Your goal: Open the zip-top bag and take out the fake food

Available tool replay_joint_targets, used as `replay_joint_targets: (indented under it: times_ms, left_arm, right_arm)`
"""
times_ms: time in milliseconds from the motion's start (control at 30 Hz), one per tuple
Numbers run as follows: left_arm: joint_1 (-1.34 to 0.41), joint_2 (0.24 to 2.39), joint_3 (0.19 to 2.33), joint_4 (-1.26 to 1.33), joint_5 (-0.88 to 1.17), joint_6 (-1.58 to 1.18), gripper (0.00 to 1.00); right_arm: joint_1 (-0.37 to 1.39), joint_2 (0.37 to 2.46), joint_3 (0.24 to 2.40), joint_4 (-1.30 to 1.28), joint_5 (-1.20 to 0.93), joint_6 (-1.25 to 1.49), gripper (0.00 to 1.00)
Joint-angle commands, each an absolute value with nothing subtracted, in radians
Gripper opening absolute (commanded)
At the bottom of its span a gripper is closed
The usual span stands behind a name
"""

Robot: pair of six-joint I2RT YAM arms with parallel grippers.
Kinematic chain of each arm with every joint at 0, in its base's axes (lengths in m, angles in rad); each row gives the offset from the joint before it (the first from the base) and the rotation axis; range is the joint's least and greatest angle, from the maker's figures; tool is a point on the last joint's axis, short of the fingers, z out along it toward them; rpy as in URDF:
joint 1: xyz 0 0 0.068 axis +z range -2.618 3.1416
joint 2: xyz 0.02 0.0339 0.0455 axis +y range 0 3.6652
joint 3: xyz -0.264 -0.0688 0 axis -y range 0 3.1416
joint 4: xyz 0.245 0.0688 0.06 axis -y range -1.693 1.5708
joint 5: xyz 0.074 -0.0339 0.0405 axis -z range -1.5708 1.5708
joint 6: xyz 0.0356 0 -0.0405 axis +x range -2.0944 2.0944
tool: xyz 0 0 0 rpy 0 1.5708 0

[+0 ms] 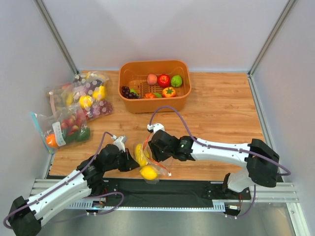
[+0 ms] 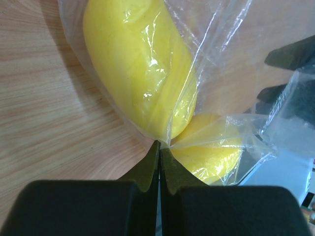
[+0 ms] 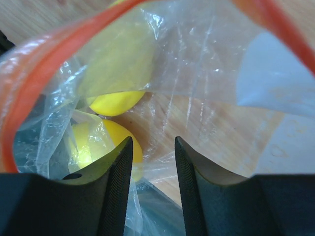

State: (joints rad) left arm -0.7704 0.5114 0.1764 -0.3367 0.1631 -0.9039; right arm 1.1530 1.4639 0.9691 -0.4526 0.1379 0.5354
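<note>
Zip-top bag (image 3: 34,54) of yellow fake food (image 2: 138,69) on worktop (image 1: 221,113).
Left end effector (image 2: 159,147) pinches film; right end effector (image 3: 153,142), spread, enters mouth; film could slip.

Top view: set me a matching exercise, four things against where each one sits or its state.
1 zip-top bag
2 red apple
3 blue-zipped bag
4 left gripper

A in the orange basket
B shut on clear plastic
C front centre of the table
D at the left edge

Pairs: 1-C, 2-A, 3-D, 4-B
</note>
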Motion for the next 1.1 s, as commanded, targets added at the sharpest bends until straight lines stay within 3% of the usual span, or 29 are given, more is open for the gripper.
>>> replay_joint_targets:
  times_ms: [0, 467, 833, 1067]
  left_arm:
    - [-0.767, 0.509, 0.160, -0.311, 0.169, -0.917, 0.00]
    - [-0.767, 0.541, 0.138, -0.272, 0.169, -0.919, 0.00]
    - [-0.765, 0.545, 0.126, -0.262, 0.183, -0.919, 0.00]
    - [-0.765, 0.511, 0.124, -0.298, 0.184, -0.919, 0.00]
  right_arm:
    - [1.187, 1.492, 0.973, -0.353, 0.141, 0.571, 0.41]
    - [1.275, 1.651, 0.988, -0.216, 0.124, 0.643, 0.52]
    - [1.319, 1.710, 0.982, -0.146, 0.235, 0.663, 0.78]
    - [1.319, 1.707, 0.956, -0.080, 0.342, 0.602, 0.81]
